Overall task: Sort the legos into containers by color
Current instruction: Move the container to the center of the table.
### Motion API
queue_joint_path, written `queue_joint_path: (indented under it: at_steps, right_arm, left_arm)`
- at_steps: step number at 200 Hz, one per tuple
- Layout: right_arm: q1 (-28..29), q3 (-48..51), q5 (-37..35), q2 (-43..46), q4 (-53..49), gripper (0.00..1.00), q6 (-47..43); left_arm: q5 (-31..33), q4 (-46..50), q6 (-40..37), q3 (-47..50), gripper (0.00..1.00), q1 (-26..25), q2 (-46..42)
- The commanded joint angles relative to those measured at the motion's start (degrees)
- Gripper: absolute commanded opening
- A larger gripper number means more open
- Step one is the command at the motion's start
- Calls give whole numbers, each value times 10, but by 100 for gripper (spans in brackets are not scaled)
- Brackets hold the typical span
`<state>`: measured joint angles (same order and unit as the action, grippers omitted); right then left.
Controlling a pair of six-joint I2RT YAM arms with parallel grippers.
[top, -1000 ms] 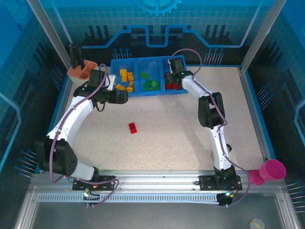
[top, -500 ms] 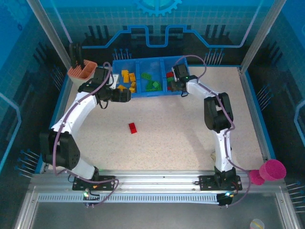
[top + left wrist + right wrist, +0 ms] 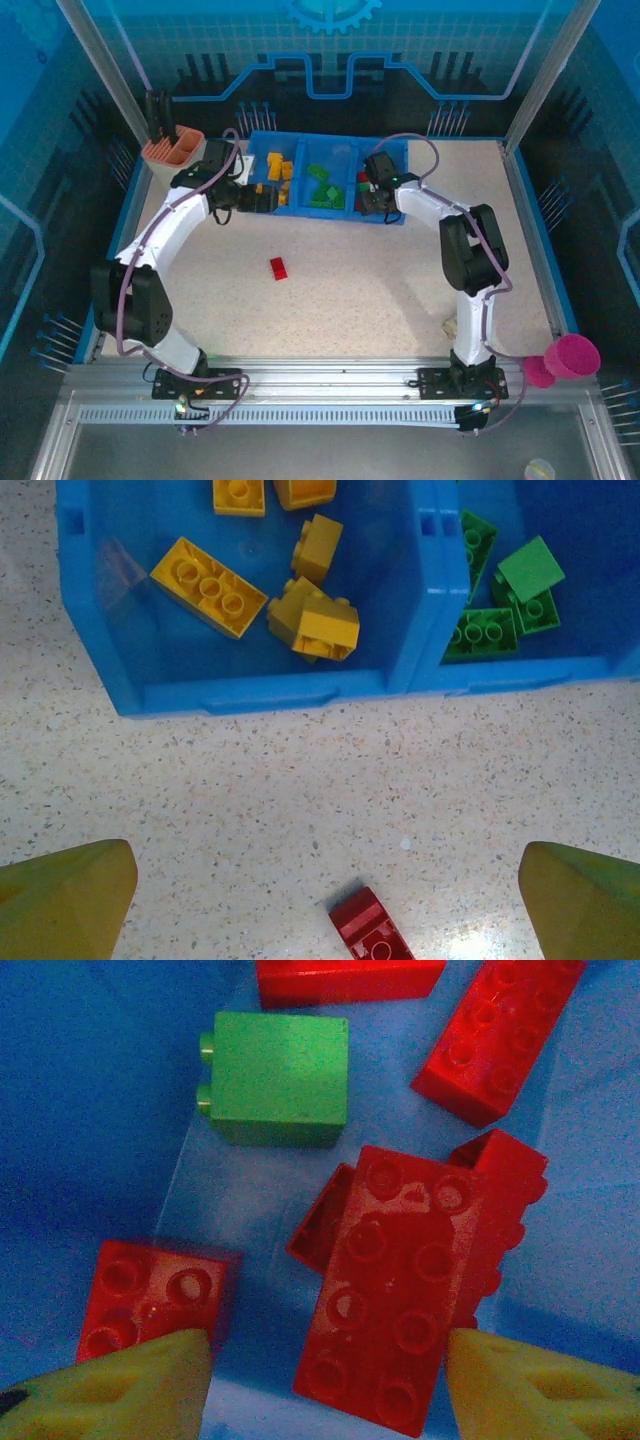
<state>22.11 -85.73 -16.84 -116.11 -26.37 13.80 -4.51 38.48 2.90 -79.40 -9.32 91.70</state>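
Three compartments sit side by side in the blue tray [image 3: 322,211] at the far side of the table [image 3: 400,290]. Yellow bricks [image 3: 278,172] fill the left one, green bricks [image 3: 322,185] the middle and red bricks [image 3: 495,1035] the right. One green brick [image 3: 280,1078] lies among the reds, on its side, with its studs pointing left in the right wrist view. A lone red brick [image 3: 278,267] lies on the bare table, well apart from the tray.

The left gripper [image 3: 266,197] hovers at the tray's near-left corner. Its fingers [image 3: 70,900] are spread wide and hold nothing; the lone brick shows low between the two tips, untouched.

The right gripper [image 3: 366,200] is down in the red compartment with its fingers [image 3: 110,1385] apart. A big red brick [image 3: 395,1300] lies between them, resting across another. The left pad is clear of it, but whether the right pad touches it cannot be told.

A holder [image 3: 172,148] stands just left of the tray, and a pink cup [image 3: 572,357] sits beyond the table's near-right corner.
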Motion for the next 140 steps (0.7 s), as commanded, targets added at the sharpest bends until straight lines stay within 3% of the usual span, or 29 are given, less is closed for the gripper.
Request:
queue_joint_path:
  at_steps: [1, 36, 88, 119, 140]
  right_arm:
    - [26, 58, 26, 28, -129, 65, 32]
    - [59, 159, 67, 99, -165, 64, 120]
    - [142, 228, 51, 206, -268, 63, 209]
    - [131, 181, -12, 260, -286, 59, 131]
    - [104, 119, -2, 264, -286, 57, 37]
  left_arm:
    - [-15, 7, -3, -26, 99, -4, 8]
    - [-25, 11, -8, -45, 99, -5, 27]
    - [-33, 19, -21, -71, 99, -7, 51]
    - [-38, 11, -22, -71, 99, -7, 63]
    - [-45, 12, -20, -77, 99, -7, 66]
